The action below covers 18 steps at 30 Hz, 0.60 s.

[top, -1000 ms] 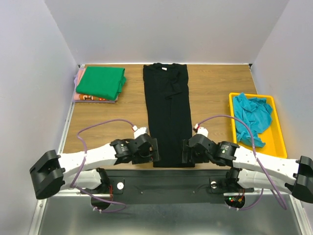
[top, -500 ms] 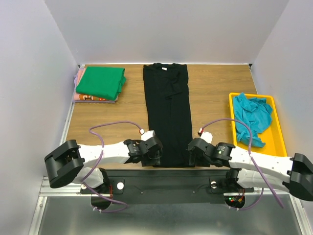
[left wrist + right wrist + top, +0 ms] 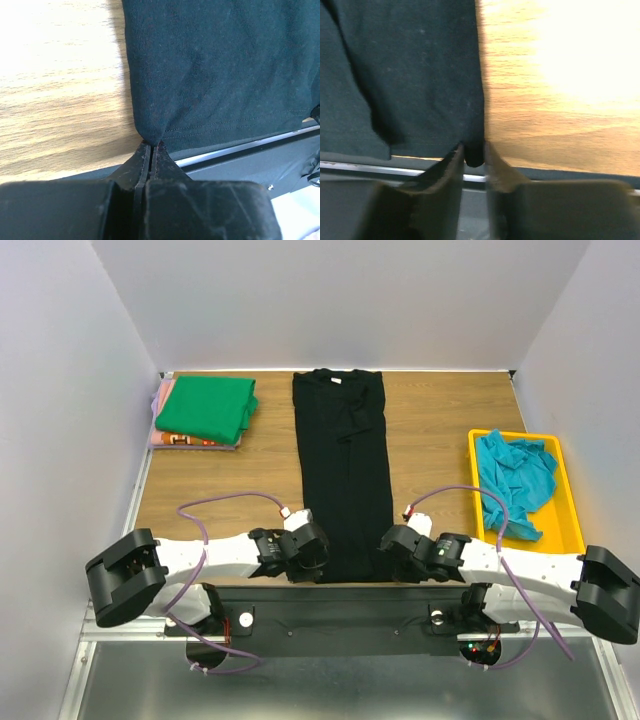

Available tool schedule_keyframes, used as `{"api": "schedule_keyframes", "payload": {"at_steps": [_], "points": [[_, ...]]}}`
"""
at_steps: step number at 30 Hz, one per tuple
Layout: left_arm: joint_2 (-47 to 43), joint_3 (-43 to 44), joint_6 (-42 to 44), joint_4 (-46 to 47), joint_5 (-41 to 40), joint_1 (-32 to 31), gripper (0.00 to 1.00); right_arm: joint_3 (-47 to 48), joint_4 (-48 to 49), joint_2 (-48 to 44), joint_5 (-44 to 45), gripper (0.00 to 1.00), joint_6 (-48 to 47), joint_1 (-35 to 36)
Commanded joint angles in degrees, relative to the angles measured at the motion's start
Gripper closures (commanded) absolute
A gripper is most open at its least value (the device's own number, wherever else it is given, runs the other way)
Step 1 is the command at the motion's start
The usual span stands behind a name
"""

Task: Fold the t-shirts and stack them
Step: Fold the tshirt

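Note:
The black t-shirt (image 3: 345, 470) lies as a long narrow strip down the middle of the table, collar at the far end. At its near left corner my left gripper (image 3: 316, 568) is shut on the hem corner (image 3: 151, 135), with the cloth (image 3: 225, 65) spreading away beyond the tips (image 3: 151, 145). At the near right corner my right gripper (image 3: 388, 562) has a bunched bit of the black cloth (image 3: 410, 75) filling the narrow gap between its fingers (image 3: 474, 152). A folded green t-shirt (image 3: 207, 407) sits on an orange-pink one (image 3: 190, 441) at the far left. A crumpled teal t-shirt (image 3: 515, 480) lies to the right.
The teal shirt is inside a yellow plastic tray (image 3: 572, 530) by the right wall. A metal rail (image 3: 240, 147) runs along the table's near edge just under both grippers. Grey walls close in the table on three sides.
Both grippers dropped toward the near edge and closed on the black shirt's two near corners. The left jaws went from wide open to fully shut and the right jaws narrowed onto the cloth.

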Motion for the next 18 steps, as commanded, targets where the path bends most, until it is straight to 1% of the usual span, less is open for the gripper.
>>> {"api": "schedule_keyframes", "payload": {"at_steps": [1, 2, 5, 8, 11, 13, 14, 16, 17, 18], "points": [[-1.66, -1.14, -0.12, -1.17, -1.26, -0.34, 1.00, -1.71, 5.40, 0.01, 0.35, 0.85, 0.41, 0.27], [-2.19, -0.96, -0.03, -1.08, -1.53, -0.33, 1.00, -1.53, 5.31, -1.12, 0.79, 1.00, 0.24, 0.27], [-6.05, -0.52, -0.29, -1.17, -3.19, -0.34, 1.00, 0.13, 5.31, -4.12, 2.81, 1.00, -1.34, 0.27], [-8.60, 0.70, 1.11, 0.85, -4.69, -0.25, 1.00, 2.86, 5.23, -5.61, 5.80, 1.00, -3.72, 0.27], [-8.79, 3.86, 2.43, -0.28, -7.85, 0.80, 1.00, 6.19, 5.05, -5.27, 9.66, 1.00, -5.48, 0.18], [-8.17, 5.71, 3.13, -1.78, -9.52, 3.26, 1.00, 8.22, 5.05, -3.78, 13.86, 1.00, -6.53, 0.18], [-8.00, 7.20, 4.79, -1.52, -9.61, 4.31, 1.00, 10.66, 5.05, -2.90, 15.28, 1.00, -6.97, -0.08], [-6.94, 8.52, 7.25, 0.41, -8.65, 8.09, 1.00, 13.13, 5.05, -0.35, 20.29, 1.00, -8.73, -0.61], [-5.63, 10.53, 9.79, 0.59, -7.69, 11.58, 1.00, 16.02, 5.14, 0.53, 24.40, 1.00, -10.12, -0.61], [-5.01, 11.86, 10.69, 0.68, -7.51, 12.75, 1.00, 17.27, 5.14, 1.32, 26.35, 1.00, -10.57, -0.70]]}}
